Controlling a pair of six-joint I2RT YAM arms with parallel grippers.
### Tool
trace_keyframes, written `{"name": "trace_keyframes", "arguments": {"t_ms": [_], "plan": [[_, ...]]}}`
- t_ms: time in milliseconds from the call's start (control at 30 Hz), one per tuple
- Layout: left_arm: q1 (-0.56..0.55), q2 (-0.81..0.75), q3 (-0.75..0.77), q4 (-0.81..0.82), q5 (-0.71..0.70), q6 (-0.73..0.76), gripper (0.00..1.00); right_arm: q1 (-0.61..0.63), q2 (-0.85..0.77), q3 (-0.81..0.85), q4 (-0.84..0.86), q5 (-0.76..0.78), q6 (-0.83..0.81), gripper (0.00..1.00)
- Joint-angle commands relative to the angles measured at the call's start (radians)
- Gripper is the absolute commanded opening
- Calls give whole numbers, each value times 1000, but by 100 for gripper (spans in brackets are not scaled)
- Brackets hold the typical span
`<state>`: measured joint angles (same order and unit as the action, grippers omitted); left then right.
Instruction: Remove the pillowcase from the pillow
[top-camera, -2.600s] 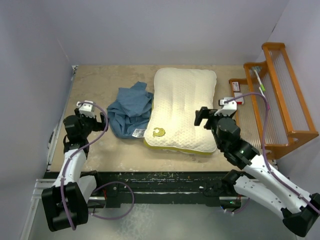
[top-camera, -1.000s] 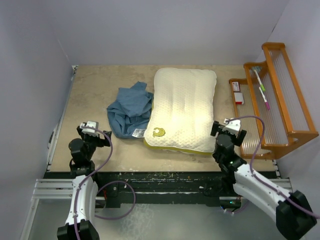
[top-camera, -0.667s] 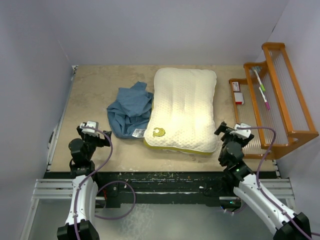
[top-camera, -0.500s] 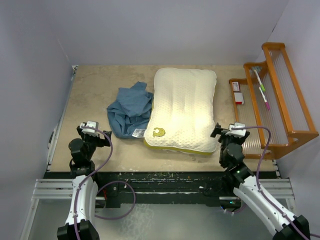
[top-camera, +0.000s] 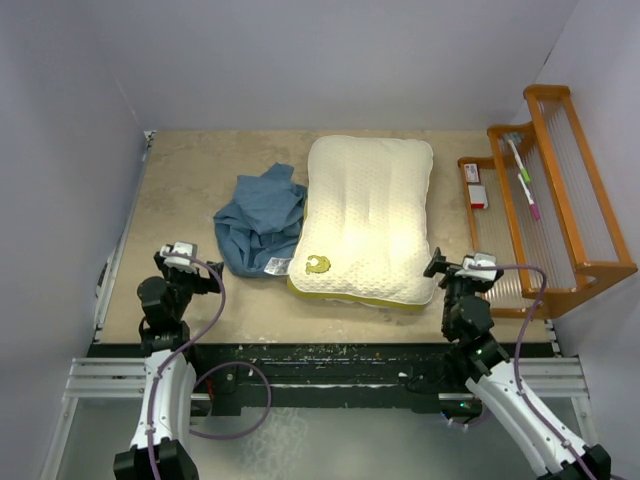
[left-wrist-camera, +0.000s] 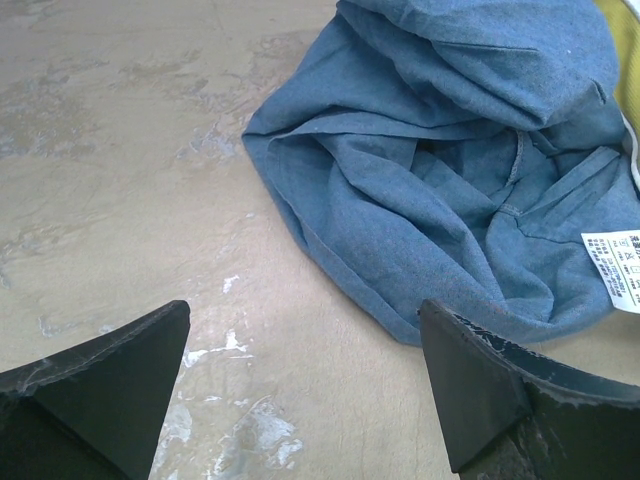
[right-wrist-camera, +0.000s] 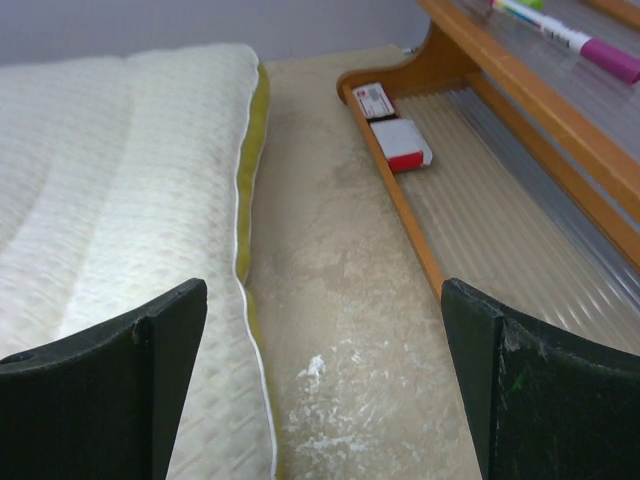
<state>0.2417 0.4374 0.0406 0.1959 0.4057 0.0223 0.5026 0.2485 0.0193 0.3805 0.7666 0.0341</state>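
The slate-blue pillowcase lies crumpled on the table to the left of the pillow, its white tag toward the near side. The cream quilted pillow lies bare mid-table, showing its yellow side band and emblem. My left gripper sits low at the near left, open and empty, a short way from the pillowcase; its jaws frame bare table. My right gripper is open and empty at the pillow's near right corner, over the strip between pillow and rack.
An orange wooden rack stands along the right edge, with pens on its upper shelf and small red-and-white boxes on its lower tray. Grey walls close off the left and back. The arm bases sit on the near black rail.
Both arms have drawn back from beside the pillow to the near edge. Over the last second only the right arm shifted slightly; the left stayed still. Both grippers stayed open.
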Motion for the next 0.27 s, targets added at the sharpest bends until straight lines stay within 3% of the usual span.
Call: {"name": "trace_keyframes", "arguments": {"t_ms": [0,233], "plan": [[4,17,5,65,19,13,99,-5,-73,-21,-4,1,-8,100],[3,23,7,68,19,15,99,-6,-10,-18,45,13,-2,100]]}}
